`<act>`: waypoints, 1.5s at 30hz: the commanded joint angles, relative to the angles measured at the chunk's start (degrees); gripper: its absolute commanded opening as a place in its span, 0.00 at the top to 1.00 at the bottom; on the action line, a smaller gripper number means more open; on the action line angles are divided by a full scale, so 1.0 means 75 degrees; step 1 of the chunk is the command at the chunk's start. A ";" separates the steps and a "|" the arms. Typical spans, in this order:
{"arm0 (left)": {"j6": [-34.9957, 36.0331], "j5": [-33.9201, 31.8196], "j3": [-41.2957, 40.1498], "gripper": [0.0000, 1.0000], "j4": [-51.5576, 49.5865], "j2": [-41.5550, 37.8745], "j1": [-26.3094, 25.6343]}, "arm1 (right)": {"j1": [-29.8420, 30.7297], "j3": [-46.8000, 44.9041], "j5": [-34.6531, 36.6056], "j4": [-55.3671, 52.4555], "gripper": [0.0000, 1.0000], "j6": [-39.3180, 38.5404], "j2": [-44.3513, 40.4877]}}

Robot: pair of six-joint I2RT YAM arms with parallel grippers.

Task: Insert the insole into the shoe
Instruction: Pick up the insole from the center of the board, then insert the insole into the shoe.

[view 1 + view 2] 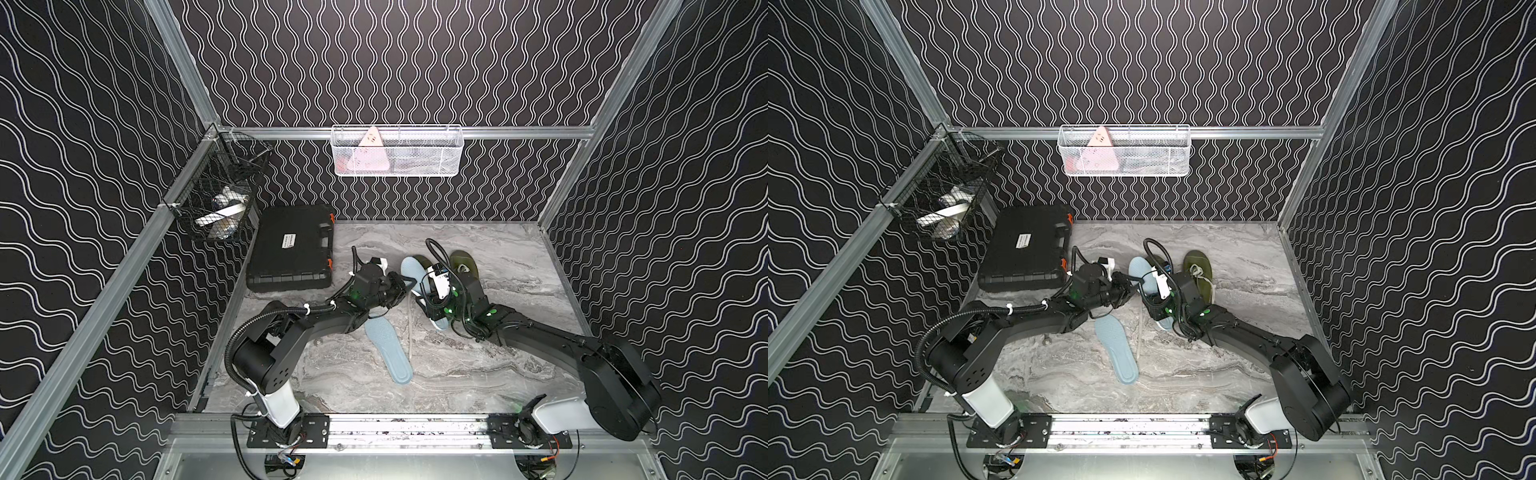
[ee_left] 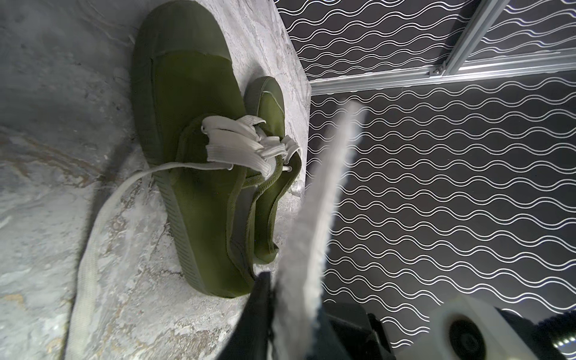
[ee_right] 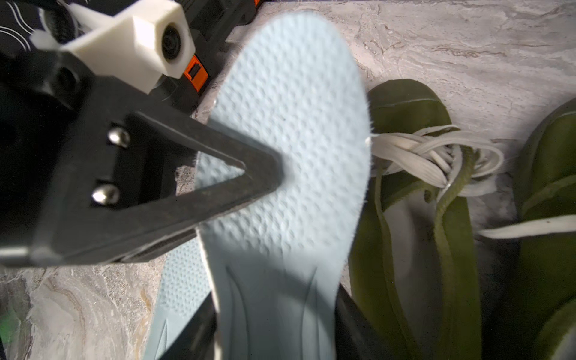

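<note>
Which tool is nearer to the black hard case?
Left. The left tool is between the black hard case and the raised insole, apart from the case; the right tool is at that insole's heel, farther from the case.

Insole (image 3: 290,124): pale blue, dimpled face, fuzzy white rim. Held in the air, face up, just beside shoe (image 3: 405,103). Shoe: olive canvas low-top, upright on sole mid-counter (image 3: 467,46), mouth open, cream laces (image 2: 237,146) bunched, one end trailing.

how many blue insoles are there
2. The flat insole lies near the front; the raised insole is up off the table beside the green shoes. More may be hidden.
</note>
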 commanded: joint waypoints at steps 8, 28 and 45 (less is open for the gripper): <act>0.0882 0.0130 0.0499 0.49 -0.0925 -0.0366 0.0010 | -0.0016 0.0638 0.0603 -0.1950 0.59 0.0168 -0.0342; 0.9074 -0.1634 0.4659 0.57 -0.8088 0.0694 -0.0435 | -0.1862 0.1249 0.1437 -0.5203 0.61 0.0220 -0.1733; 1.1409 -0.2951 0.6033 0.59 -0.8168 0.2218 -0.1403 | -0.2864 0.1602 0.0636 -0.5967 0.61 -0.0125 -0.1692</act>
